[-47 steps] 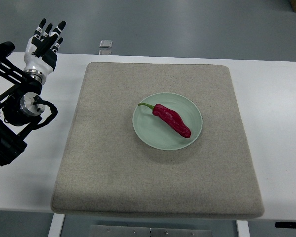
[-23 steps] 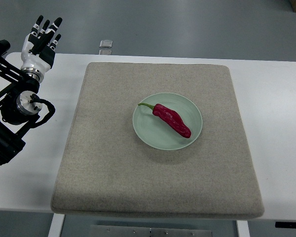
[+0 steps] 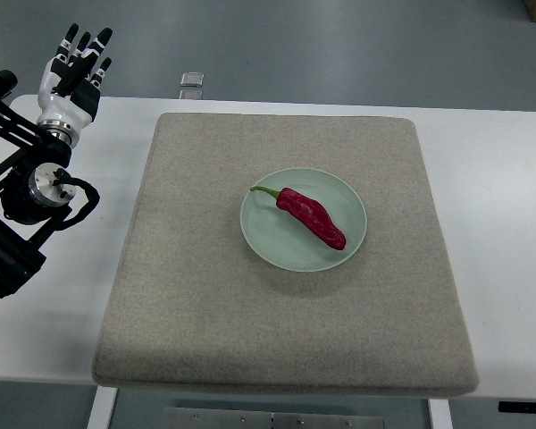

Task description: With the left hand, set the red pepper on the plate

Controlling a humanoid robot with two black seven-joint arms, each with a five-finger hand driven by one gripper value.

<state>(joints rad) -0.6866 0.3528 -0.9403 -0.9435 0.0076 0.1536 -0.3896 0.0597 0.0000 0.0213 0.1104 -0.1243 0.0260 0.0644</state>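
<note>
A red pepper with a green stem lies on a pale green plate in the middle of a grey felt mat. My left hand is at the far left back corner of the table, well away from the plate, with its fingers spread and holding nothing. The right arm is out of view.
The mat lies on a white table. A small clear object sits at the table's back edge, left of centre. My left arm's black joints lie over the table's left side.
My left hand has hardly moved. The pepper and plate have not moved.
</note>
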